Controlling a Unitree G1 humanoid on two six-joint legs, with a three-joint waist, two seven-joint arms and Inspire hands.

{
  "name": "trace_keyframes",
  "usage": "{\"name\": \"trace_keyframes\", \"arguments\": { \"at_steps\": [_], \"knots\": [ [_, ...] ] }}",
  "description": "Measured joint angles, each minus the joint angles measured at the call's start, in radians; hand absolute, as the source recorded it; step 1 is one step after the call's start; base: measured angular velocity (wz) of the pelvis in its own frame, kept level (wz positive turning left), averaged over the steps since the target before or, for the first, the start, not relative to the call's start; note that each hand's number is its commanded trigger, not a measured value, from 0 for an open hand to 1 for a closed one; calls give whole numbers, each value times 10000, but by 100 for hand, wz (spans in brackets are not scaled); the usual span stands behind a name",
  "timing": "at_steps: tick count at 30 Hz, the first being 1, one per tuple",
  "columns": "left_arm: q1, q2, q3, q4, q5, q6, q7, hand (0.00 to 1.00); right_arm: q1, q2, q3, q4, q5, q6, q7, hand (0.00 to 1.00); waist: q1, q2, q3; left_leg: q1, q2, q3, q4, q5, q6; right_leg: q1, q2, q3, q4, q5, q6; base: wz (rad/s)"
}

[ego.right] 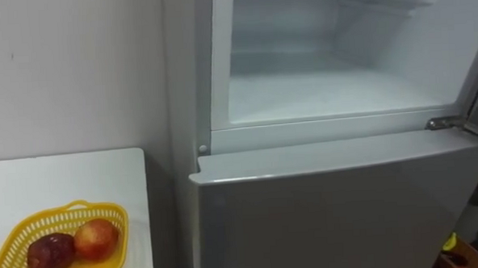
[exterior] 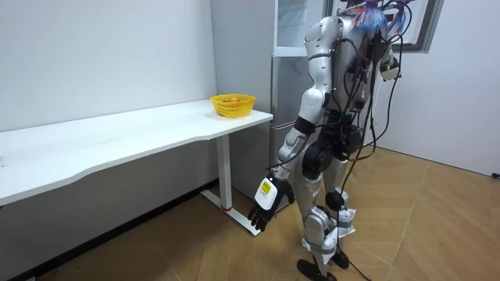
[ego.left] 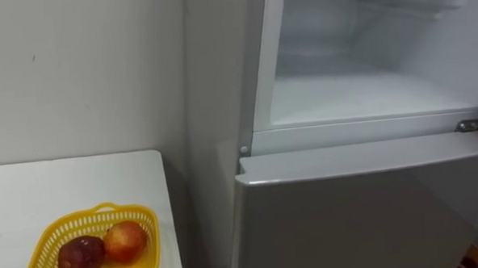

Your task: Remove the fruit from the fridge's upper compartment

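Note:
The upper fridge compartment [ego.left: 358,88] stands open in front of me, and its white shelf and walls look bare. Below it the grey lower door [ego.left: 363,209] is closed. To my left, a yellow basket [ego.left: 98,241] sits on the corner of the white table [ego.left: 72,190]. It holds a dark red fruit [ego.left: 80,256] and an orange-red apple [ego.left: 125,240]. In the room view I stand facing the fridge [exterior: 293,70]. My left hand [exterior: 266,204] hangs by my thigh with relaxed fingers, holding nothing.
A metal hinge [ego.left: 473,125] juts out at the right edge of the open compartment. The long white table [exterior: 117,136] runs along the wall to my left, ending beside the fridge. Wooden floor lies behind me.

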Motion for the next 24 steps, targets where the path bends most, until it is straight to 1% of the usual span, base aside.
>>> {"name": "trace_keyframes", "arguments": {
  "at_steps": [3, 7, 10, 12, 14, 15, 16, 17, 18, 19, 20, 21, 22, 23, 24],
  "knots": [
    [0, 1, 0, 4, -14, -5, 0, 0, -12, 0, 9, -1, -19, 0, -12, 0, -3, -3, 0, 3, 0, -4, 1, 0, 0, -10, -3, -2, 12, 0, 0, 0],
    [-13, -1, -10, 97, -17, -15, -40, 0, -315, -1, 103, -19, -45, -2, -154, 0, -31, -7, 0, 13, -1, 11, 3, 0, 0, -7, 1, 10, 23, 0, 0, 0],
    [-19, -5, -24, 214, -89, -15, -140, 0, -351, 0, 415, -247, -189, -87, -200, 0, 1, 22, 11, 19, 4, 47, 8, 0, 0, 1, 8, 21, 24, 1, -1, -4],
    [-20, -6, -34, 211, -179, -17, -249, 0, -350, 1, 476, -350, -512, -97, -194, 0, 8, 80, 30, 20, 7, 56, 8, -1, -1, -1, 13, 23, 24, 2, -1, 0],
    [-57, -6, -56, 224, -177, -12, -321, 0, -261, 67, 678, -804, -929, -130, -190, 0, 49, 249, 61, 46, 21, 133, 7, -1, -1, -11, 24, 162, 53, 16, -2, -13],
    [-82, -1, -55, 248, -176, -7, -325, 0, -97, 211, 804, -1292, -1286, -132, -186, 0, 65, 341, 60, 91, 29, 205, 2, -1, -1, 0, 13, 225, 145, 17, -3, -17],
    [-104, 5, -54, 265, -175, -5, -325, 0, 35, 303, 867, -1561, -1488, -136, -174, 0, 72, 381, 53, 109, 31, 225, 1, -1, -1, 3, 10, 243, 164, 16, -3, -16],
    [-140, 9, -51, 267, -172, -12, -323, 0, 280, 575, 914, -2131, -1916, -137, -66, 0, 100, 436, 57, 171, 38, 255, 1, 1, -4, 19, 11, 292, 168, 17, -6, -18],
    [-209, 8, -61, 266, -173, -32, -323, 0, 650, 851, 1113, -2664, -2257, -233, 75, 0, 192, 447, 60, 221, 35, 294, 2, 14, -24, 9, 23, 390, 162, 10, -30, -20],
    [-252, 3, -66, 268, -174, -36, -324, 0, 856, 981, 1175, -2944, -2425, -254, 145, 0, 245, 448, 60, 274, 30, 303, 3, 17, -30, 12, 37, 428, 156, 17, -47, -24],
    [-321, 1, -159, 268, -175, -86, -323, 0, 1312, 1311, 1266, -3646, -2706, -256, 197, 0, 349, 446, 61, 316, 25, 299, -2, 24, -42, 20, 67, 497, 167, 30, -79, -18],
    [-345, 2, -383, 266, -210, -167, -313, 0, 1764, 1710, 1445, -4455, -2961, -317, 227, 0, 364, 456, 68, 288, 46, 324, 1, 28, -56, 28, 83, 509, 172, 29, -104, -13],
    [-360, 3, -553, 267, -246, -211, -297, 0, 2018, 1905, 1596, -4907, -3078, -353, 261, 0, 362, 459, 70, 288, 57, 327, -4, 33, -81, 26, 94, 515, 168, 25, -111, -7],
    [-400, 1, -882, 286, -384, -255, -286, 0, 2401, 2227, 1888, -5618, -3162, -433, 384, 0, 363, 463, 72, 293, 137, 344, -12, 46, -110, 19, 113, 533, 167, 28, -116, -7],
    [-444, -3, -1128, 331, -375, -343, -291, 0, 2583, 2487, 2180, -6134, -3206, -450, 457, 0, 375, 463, 74, 303, 160, 364, -9, 50, -126, 20, 124, 522, 169, 53, -151, -6]
  ]
}}
